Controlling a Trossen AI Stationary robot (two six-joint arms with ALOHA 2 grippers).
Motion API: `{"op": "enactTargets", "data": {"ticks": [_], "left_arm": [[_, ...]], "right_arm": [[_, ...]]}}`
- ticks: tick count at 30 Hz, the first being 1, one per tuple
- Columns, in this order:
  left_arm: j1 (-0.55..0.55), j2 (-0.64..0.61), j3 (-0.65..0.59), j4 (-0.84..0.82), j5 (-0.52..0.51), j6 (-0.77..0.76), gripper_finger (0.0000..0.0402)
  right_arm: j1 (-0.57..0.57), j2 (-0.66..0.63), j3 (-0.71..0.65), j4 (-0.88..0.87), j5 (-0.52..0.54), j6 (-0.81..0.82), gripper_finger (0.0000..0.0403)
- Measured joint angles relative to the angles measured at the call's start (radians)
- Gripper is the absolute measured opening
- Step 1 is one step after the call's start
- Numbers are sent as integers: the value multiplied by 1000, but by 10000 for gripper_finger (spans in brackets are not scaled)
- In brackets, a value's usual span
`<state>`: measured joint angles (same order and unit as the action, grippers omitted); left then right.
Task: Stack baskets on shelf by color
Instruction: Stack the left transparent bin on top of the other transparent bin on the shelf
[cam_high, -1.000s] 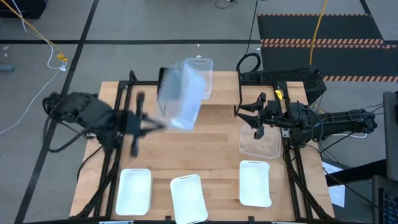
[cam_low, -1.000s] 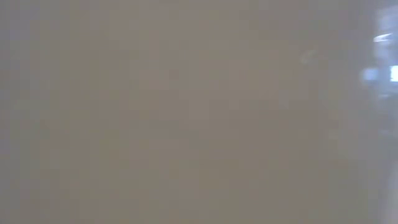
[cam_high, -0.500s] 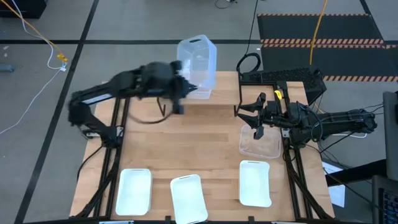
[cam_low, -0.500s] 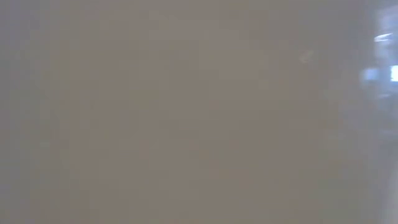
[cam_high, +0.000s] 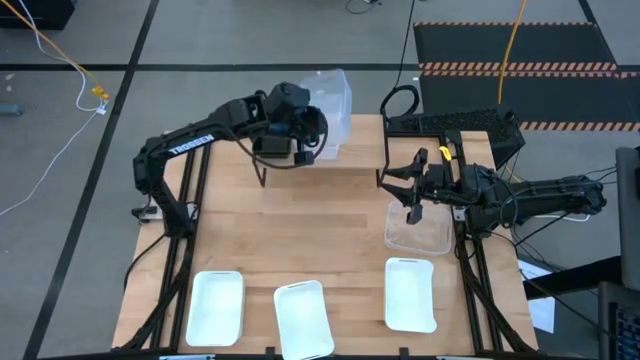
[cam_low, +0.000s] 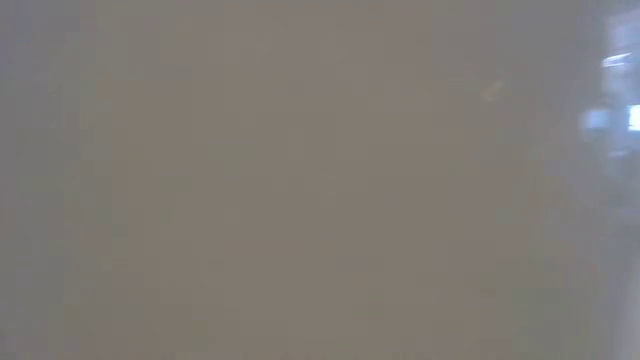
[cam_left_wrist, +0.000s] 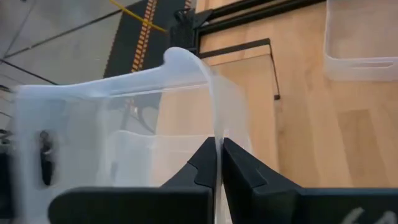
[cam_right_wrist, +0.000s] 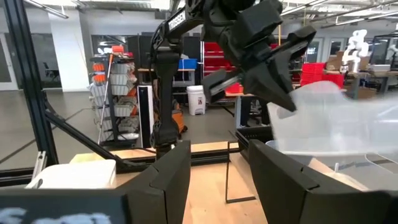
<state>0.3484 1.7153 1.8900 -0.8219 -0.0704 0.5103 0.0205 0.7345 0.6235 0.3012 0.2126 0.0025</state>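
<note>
My left gripper (cam_high: 305, 135) is at the table's far edge and is shut on a clear basket (cam_high: 333, 95), which it holds over the light-wood shelf (cam_high: 365, 140). The same basket fills the left wrist view (cam_left_wrist: 124, 112) and shows in the right wrist view (cam_right_wrist: 342, 124). My right gripper (cam_high: 412, 200) hangs open over a second clear basket (cam_high: 420, 232), which sits on its base at the table's right side. Three white baskets (cam_high: 303, 318) lie along the near edge. A black basket stands on the shelf, partly hidden by my left gripper. The low view is blocked. My left gripper pinches one thin side wall (cam_left_wrist: 214, 134) of the clear basket between its two fingers, one finger on each face of the wall. The fingers come from the table's left, slanting down. The basket is up over the shelf; whether its base rests there, I cannot tell.
The shelf's thin black legs (cam_high: 263, 175) stand on the tabletop just near of my left gripper. The shelf's black frame (cam_left_wrist: 273, 68) also shows in the left wrist view. The middle of the wooden table (cam_high: 320, 230) is bare wood. Black frame rails run along both table sides.
My left arm has swung from the table's middle-left toward the far edge, staying shut on the clear basket. The basket has travelled with it, turning about, from above the table's middle to over the shelf. My right arm has kept still.
</note>
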Motion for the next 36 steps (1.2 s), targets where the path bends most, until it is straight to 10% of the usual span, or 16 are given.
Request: {"op": "enactTargets", "data": {"ticks": [19, 36], "left_arm": [[1, 36, 1, -81, -114, -36, 6], [-7, 38, 2, -66, -150, -108, 97]], "right_arm": [[-8, 24, 0, 24, 0, 15, 155], [-8, 24, 0, 23, 0, 8, 155]]}}
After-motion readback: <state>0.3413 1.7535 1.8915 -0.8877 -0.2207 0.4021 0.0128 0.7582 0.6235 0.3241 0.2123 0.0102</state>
